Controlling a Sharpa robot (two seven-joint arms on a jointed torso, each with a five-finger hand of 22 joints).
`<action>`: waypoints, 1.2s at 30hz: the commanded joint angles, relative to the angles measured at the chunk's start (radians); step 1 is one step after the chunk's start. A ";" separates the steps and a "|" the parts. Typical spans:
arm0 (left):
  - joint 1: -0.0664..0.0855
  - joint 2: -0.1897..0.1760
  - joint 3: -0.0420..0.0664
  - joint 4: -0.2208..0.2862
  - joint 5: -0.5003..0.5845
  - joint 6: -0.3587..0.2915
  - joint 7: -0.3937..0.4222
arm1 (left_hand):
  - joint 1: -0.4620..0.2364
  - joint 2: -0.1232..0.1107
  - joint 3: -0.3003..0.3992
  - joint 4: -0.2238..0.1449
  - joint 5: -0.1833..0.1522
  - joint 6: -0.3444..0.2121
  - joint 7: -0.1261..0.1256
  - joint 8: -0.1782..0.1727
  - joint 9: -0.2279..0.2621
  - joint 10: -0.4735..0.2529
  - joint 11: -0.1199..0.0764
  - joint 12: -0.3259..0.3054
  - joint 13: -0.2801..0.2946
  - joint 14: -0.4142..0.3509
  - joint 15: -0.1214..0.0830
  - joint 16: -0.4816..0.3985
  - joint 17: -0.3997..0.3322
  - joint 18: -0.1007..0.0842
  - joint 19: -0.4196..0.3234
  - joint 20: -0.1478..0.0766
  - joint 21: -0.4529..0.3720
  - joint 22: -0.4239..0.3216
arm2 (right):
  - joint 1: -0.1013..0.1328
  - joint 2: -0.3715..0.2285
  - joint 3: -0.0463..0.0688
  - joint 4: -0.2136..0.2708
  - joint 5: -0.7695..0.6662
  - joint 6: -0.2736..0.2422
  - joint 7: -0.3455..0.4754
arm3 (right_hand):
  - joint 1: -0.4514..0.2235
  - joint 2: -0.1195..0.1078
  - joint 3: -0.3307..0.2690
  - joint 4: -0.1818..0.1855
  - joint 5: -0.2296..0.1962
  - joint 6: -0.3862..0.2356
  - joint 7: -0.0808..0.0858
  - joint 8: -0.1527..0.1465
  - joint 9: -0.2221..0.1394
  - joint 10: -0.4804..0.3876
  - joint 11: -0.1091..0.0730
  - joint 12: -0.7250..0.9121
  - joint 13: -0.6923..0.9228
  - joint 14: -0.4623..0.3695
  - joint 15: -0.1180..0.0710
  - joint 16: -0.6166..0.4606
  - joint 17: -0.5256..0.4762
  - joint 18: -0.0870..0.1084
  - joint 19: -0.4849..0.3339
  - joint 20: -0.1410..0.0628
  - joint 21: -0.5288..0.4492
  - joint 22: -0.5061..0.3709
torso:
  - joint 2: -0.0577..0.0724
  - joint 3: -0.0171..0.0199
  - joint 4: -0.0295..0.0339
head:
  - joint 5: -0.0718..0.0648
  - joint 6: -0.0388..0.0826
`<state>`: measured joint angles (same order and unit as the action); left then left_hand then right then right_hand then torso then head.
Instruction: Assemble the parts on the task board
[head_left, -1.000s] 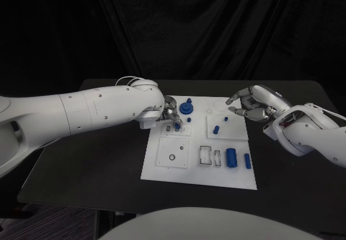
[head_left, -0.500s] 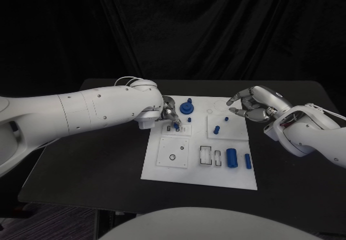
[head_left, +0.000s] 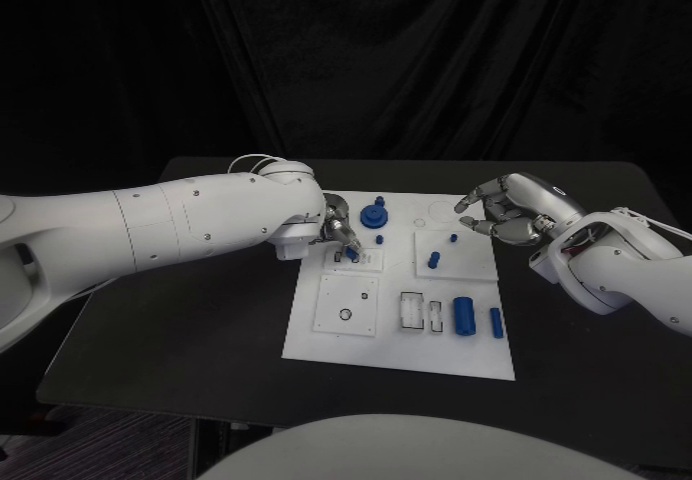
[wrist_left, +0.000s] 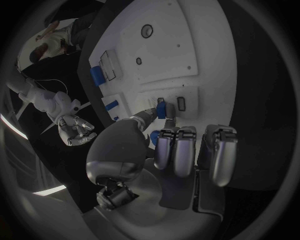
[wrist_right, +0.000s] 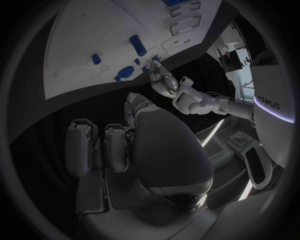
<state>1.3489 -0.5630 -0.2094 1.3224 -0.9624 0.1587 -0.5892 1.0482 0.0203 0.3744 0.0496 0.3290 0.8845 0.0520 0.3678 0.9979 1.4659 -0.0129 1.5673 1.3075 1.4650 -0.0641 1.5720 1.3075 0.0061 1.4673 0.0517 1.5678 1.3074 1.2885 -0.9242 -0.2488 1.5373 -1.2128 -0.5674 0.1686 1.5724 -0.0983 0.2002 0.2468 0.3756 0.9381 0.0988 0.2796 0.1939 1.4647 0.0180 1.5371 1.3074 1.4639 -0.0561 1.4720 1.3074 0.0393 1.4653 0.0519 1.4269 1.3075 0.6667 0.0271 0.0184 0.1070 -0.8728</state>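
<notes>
Blue peg (head_left: 353, 254), small and cylindrical, sat pinched in the left hand (head_left: 338, 224) over a slot on the white task board (head_left: 346, 340), which carried other blue parts on the black tabletop (head_left: 173, 330). Right hand (head_left: 503, 212) hovered curled, holding nothing.

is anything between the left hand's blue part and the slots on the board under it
Nothing visible. The left hand pinches the small blue part right beside the two small slots on the task board, with no other piece between them.
</notes>
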 joint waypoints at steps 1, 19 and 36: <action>-0.009 0.000 -0.002 0.003 -0.001 -0.001 -0.004 | -0.011 -0.002 0.003 0.002 -0.006 0.005 0.003 -0.005 -0.001 0.105 -0.004 0.004 0.263 0.106 -0.002 -0.001 0.263 -0.006 0.103 -0.002 0.003 0.263 | -0.003 0.000 0.001 0.001 -0.001 0.011 -0.023 | -0.001 0.011 0.007 0.001 0.006 0.000 0.008 -0.003 -0.002 0.060 0.005 -0.003 0.193 0.070 0.008 -0.002 0.076 0.002 0.031 0.008 -0.006 0.195 | 0.000 0.0005 -0.0001 | 0.001 0.000; -0.024 0.003 -0.002 0.005 -0.001 -0.036 0.023 | -0.010 0.000 0.008 0.002 -0.003 0.005 0.002 -0.007 -0.001 0.105 -0.004 0.004 0.263 0.106 -0.002 -0.001 0.263 -0.006 0.103 -0.002 0.003 0.263 | -0.003 0.000 0.001 -0.002 -0.001 0.018 -0.030 | -0.001 0.010 0.008 0.000 0.008 -0.001 0.008 -0.004 -0.002 0.055 0.005 -0.007 0.186 0.070 0.008 -0.004 0.074 0.002 0.030 0.008 -0.008 0.195 | -0.001 0.0001 0.0003 | 0.002 0.000; -0.027 0.004 -0.002 0.007 -0.001 -0.024 0.015 | -0.012 0.002 0.010 0.002 -0.005 0.006 0.003 -0.008 0.001 0.105 -0.004 0.004 0.263 0.106 -0.002 -0.001 0.263 -0.006 0.103 -0.002 0.003 0.263 | -0.003 0.001 0.001 -0.005 -0.001 0.027 -0.038 | -0.001 0.009 0.008 -0.001 0.009 -0.003 0.009 -0.006 -0.004 0.054 0.005 -0.008 0.185 0.070 0.008 -0.004 0.074 0.002 0.030 0.008 -0.008 0.195 | 0.000 0.0001 -0.0002 | 0.003 0.000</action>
<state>1.3310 -0.5615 -0.2070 1.3282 -0.9645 0.1166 -0.5769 1.0464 0.0220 0.3770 0.0525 0.3279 0.8886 0.0562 0.3659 0.9975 1.4659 -0.0128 1.5673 1.3075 1.4650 -0.0641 1.5720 1.3075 0.0061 1.4673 0.0517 1.5678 1.3074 1.2884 -0.9224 -0.2488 1.5332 -1.2128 -0.5487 0.1512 1.5724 -0.0983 0.2031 0.2440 0.3828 0.9345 0.1024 0.2796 0.1909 1.4647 0.0179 1.5329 1.3074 1.4639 -0.0561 1.4721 1.3074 0.0392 1.4653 0.0519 1.4219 1.3074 0.6659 0.0271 0.0180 0.1089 -0.8728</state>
